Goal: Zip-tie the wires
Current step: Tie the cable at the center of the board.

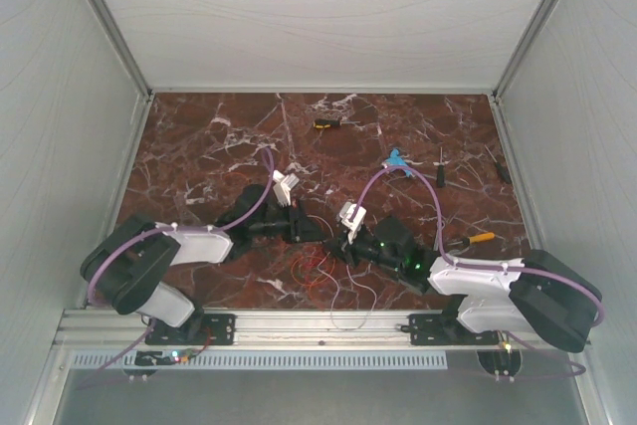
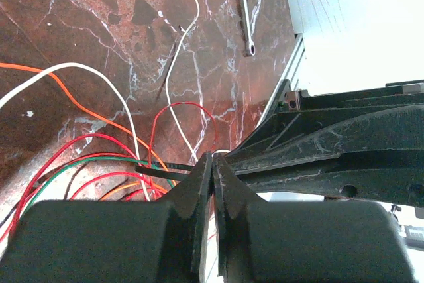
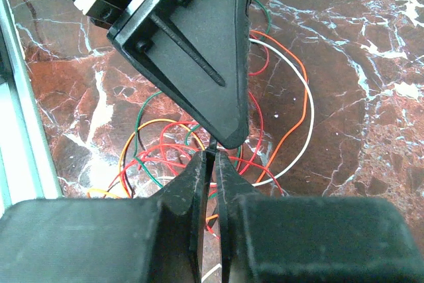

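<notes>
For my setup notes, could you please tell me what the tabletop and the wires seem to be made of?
The tabletop looks like polished red-brown marble or marble-print laminate: white veins, soft sheen. The wires look plastic-insulated: smooth, glossy red, white, orange and green jackets.

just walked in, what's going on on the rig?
Both arms are tip to tip over the loose wires near the front edge of the table. The left hand is shut, and a black zip tie runs straight into its tips, so it looks pinched there. The right hand is shut too; what it holds isn't visible. The wires lie spread out, not bundled yet.
</notes>
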`<control>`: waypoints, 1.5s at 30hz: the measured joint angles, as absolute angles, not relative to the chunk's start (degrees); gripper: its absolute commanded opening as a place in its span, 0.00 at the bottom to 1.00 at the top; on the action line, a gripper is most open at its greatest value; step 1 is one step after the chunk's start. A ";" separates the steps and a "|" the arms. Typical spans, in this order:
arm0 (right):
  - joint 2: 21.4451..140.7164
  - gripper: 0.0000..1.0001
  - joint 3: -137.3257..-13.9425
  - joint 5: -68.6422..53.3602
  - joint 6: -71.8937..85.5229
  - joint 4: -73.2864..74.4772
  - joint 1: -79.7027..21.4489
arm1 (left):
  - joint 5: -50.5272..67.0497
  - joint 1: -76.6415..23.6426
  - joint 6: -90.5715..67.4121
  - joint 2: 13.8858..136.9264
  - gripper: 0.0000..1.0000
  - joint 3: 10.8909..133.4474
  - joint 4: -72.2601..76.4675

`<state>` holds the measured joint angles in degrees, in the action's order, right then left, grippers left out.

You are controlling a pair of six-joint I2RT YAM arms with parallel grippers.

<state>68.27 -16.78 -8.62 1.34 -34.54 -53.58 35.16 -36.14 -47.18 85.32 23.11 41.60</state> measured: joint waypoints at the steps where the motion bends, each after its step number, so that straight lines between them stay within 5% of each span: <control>1: 68.29 0.00 -16.78 -8.43 1.37 -34.54 -53.58 | 35.11 -36.14 -47.16 85.27 0.00 23.11 41.50; 19: 68.66 0.00 -16.82 -7.22 1.39 -33.06 -53.56 | 28.73 -31.97 -43.66 79.53 0.00 22.26 31.57; 24: 69.80 0.29 -17.58 -7.29 1.17 -32.80 -53.56 | 29.34 -31.97 -43.55 79.53 0.00 22.28 31.07; 28: 73.10 0.37 -21.26 -7.35 0.82 -32.42 -53.56 | 29.58 -31.97 -43.86 79.53 0.00 22.28 31.14; 40: 83.02 0.36 -28.01 -7.22 0.64 -32.38 -53.63 | 30.24 -31.97 -44.80 79.53 0.00 22.28 31.16; 45: 84.12 0.24 -28.80 -7.09 0.67 -32.42 -53.78 | 30.41 -31.97 -44.80 79.53 0.00 22.28 31.16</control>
